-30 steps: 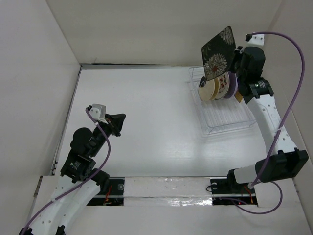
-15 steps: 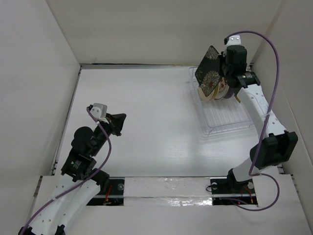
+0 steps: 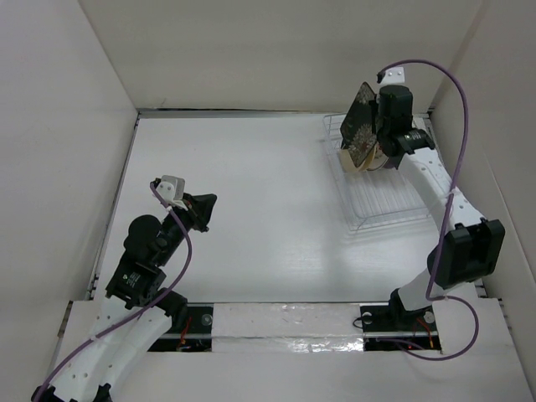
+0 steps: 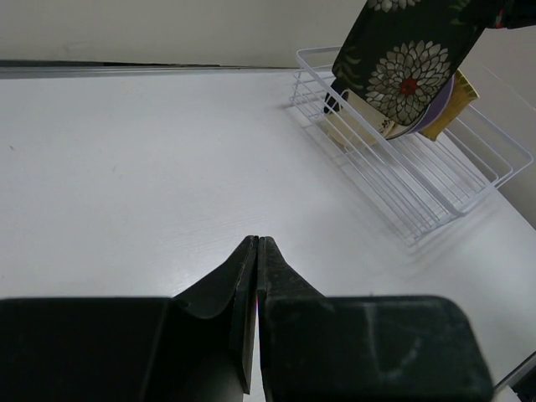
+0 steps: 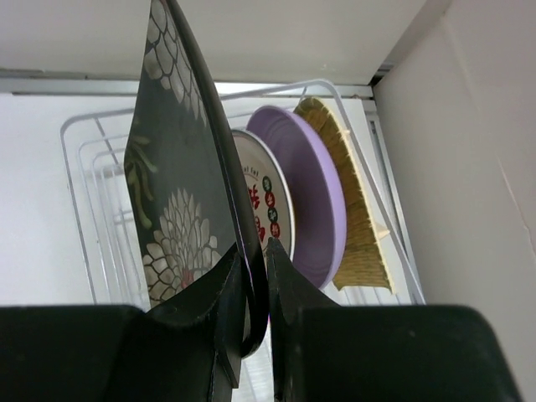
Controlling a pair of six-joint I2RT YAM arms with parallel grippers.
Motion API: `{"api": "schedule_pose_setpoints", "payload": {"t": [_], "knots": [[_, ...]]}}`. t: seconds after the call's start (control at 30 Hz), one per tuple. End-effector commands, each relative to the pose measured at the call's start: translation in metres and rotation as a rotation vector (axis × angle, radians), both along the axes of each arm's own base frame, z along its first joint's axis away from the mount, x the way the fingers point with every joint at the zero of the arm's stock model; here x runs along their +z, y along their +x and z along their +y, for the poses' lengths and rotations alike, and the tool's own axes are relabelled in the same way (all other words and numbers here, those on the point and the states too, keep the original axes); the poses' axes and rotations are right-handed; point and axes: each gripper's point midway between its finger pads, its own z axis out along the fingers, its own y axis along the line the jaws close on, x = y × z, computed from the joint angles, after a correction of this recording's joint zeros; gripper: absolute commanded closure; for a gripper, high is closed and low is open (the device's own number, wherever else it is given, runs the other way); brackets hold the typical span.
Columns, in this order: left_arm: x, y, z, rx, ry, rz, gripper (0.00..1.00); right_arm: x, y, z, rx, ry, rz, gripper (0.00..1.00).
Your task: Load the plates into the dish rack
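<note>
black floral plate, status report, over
Right gripper shut on black floral plate, upright over dish rack. Left gripper shut, empty, parked away. Lilac plate and others racked close behind.

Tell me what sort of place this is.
Probably a robot test cell, not a kitchen: white walls box in the table, two robot arms sit at its near edge, and a dish rack holds plates.

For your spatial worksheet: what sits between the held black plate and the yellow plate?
The right wrist view shows two: the red-patterned plate, then the lilac plate.
</note>
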Motion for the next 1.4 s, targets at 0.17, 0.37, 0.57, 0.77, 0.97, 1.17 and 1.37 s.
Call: {"api": "schedule_pose_setpoints", "payload": {"t": [0.17,0.37,0.57,0.77,0.97,1.17,1.37], "knots": [[0.011,0.004,-0.002,0.002,-0.008,-0.042,1.0,0.028,0.02,0.026,-0.022,-0.012,-0.218,1.0],[0.011,0.004,-0.001,0.004,-0.006,-0.041,1.0,-0.006,0.004,0.041,-0.101,-0.082,-0.226,1.0],[0.008,0.006,-0.001,0.011,-0.003,-0.031,1.0,-0.042,-0.014,0.05,-0.202,-0.013,-0.229,0.44],[0.003,0.01,-0.002,0.019,0.008,-0.014,0.85,-0.023,-0.044,0.079,-0.081,0.235,-0.233,0.03],[-0.002,0.015,-0.004,0.031,-0.008,0.031,0.63,0.01,-0.125,0.115,0.138,0.473,-0.263,0.09],[0.014,0.026,-0.004,0.078,-0.052,0.062,0.41,-0.017,-0.209,0.184,0.528,0.616,-0.193,0.0],[0.029,0.04,-0.002,0.133,-0.057,0.095,0.35,-0.034,-0.244,0.222,0.793,0.718,-0.203,0.0]]}}
